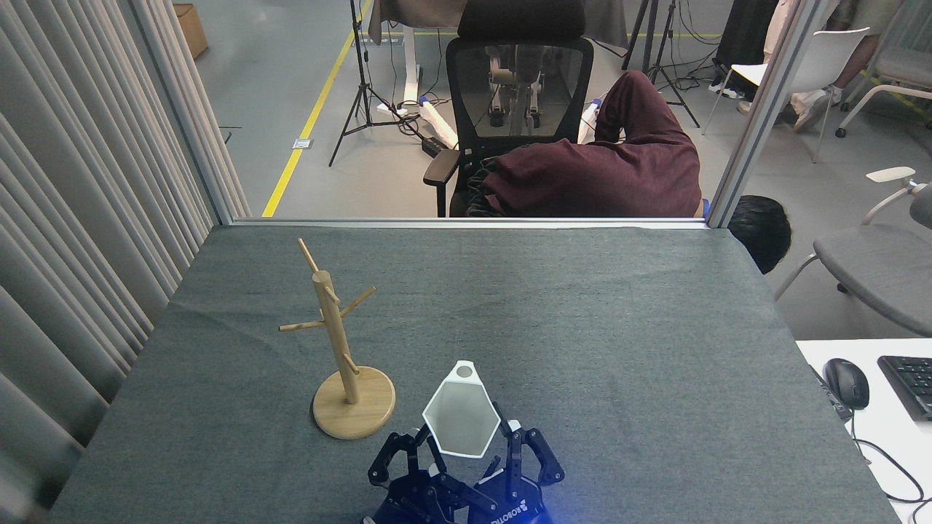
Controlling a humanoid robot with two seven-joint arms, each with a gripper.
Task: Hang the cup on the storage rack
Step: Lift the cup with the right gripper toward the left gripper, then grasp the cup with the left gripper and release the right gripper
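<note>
The white faceted cup [461,416] is held near the table's front edge, its hexagonal mouth turned up toward me and its holed tab at the far end. My right gripper [473,453] is shut on the cup's lower part from below. My left gripper [404,451] stands open just left of it, with its left finger close against the cup's left edge. The wooden storage rack [335,335] stands upright on its round base left of the cup, a short gap away, with all its pegs bare.
Grey cloth covers the table [619,327]. Curtains hang along the left side. A person in a dark red top [604,175] bends down by an office chair beyond the far edge. A mouse [846,383] and keyboard lie on a white desk at right.
</note>
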